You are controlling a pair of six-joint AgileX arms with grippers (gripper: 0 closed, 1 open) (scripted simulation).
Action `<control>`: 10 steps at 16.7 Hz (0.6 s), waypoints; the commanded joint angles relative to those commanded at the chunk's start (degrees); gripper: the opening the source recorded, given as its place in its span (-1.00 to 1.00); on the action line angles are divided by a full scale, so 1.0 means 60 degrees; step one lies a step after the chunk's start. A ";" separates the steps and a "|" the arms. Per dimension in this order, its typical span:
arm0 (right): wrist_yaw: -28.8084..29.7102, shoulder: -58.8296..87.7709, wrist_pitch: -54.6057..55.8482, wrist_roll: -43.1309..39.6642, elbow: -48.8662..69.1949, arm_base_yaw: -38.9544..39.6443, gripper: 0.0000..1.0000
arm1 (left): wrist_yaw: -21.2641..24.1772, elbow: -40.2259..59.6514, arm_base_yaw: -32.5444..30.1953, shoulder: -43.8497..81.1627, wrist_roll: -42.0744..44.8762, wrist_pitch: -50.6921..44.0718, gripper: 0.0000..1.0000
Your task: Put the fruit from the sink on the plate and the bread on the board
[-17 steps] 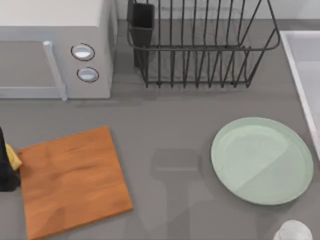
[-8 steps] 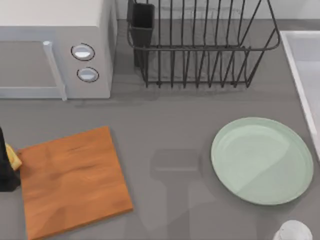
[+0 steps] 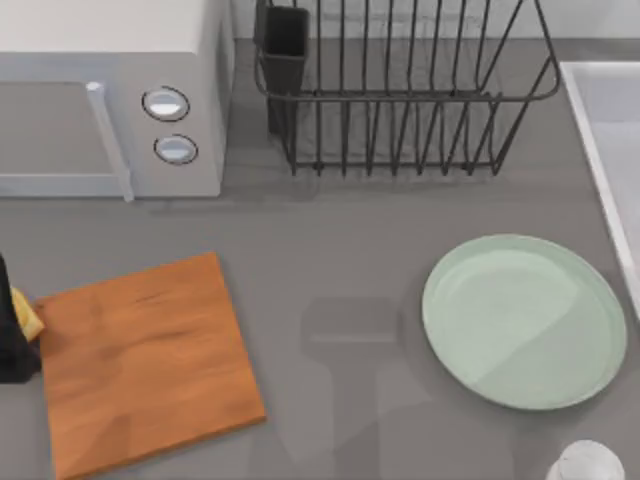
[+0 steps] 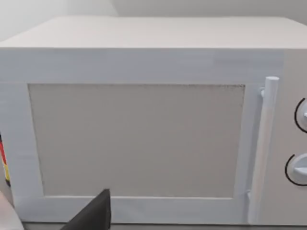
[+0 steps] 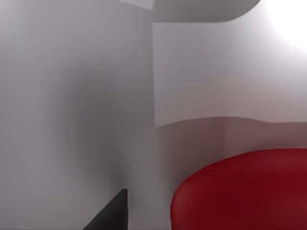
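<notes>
The red fruit [image 5: 240, 191] lies close in front of my right gripper [image 5: 111, 214], low inside the pale sink [image 5: 72, 96]. A strip of the sink [image 3: 610, 120] also runs along the table's right edge in the top view. The mint-green plate [image 3: 525, 320] lies bare at the right. The orange-brown board [image 3: 145, 360] lies bare at the left. My left gripper [image 3: 12, 335] sits at the table's far left edge, just off the board's left side, with the yellow bread [image 3: 27, 318] against it. A dark tip of that gripper [image 4: 93, 213] faces the microwave.
A white microwave [image 3: 110, 100] stands at the back left, its door [image 4: 136, 139] shut. A black wire dish rack [image 3: 400, 90] stands at the back middle. A small white round object [image 3: 587, 463] sits at the front right. Grey counter lies between board and plate.
</notes>
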 joint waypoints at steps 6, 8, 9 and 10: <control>0.0000 0.0000 0.0000 0.0000 0.0000 0.0000 -1.00 | 0.0000 0.0000 0.0000 0.0000 0.0000 0.0000 1.00; 0.0000 0.0000 0.0000 0.0000 0.0000 0.0000 -1.00 | 0.0000 0.0000 0.0000 0.0000 0.0000 0.0000 1.00; 0.0000 0.0000 0.0000 0.0000 0.0000 0.0000 -1.00 | 0.0000 0.0000 0.0000 0.0000 0.0000 0.0000 1.00; 0.0000 0.0000 0.0000 0.0000 0.0000 0.0000 -1.00 | 0.0000 0.0000 0.0000 0.0000 0.0000 0.0000 1.00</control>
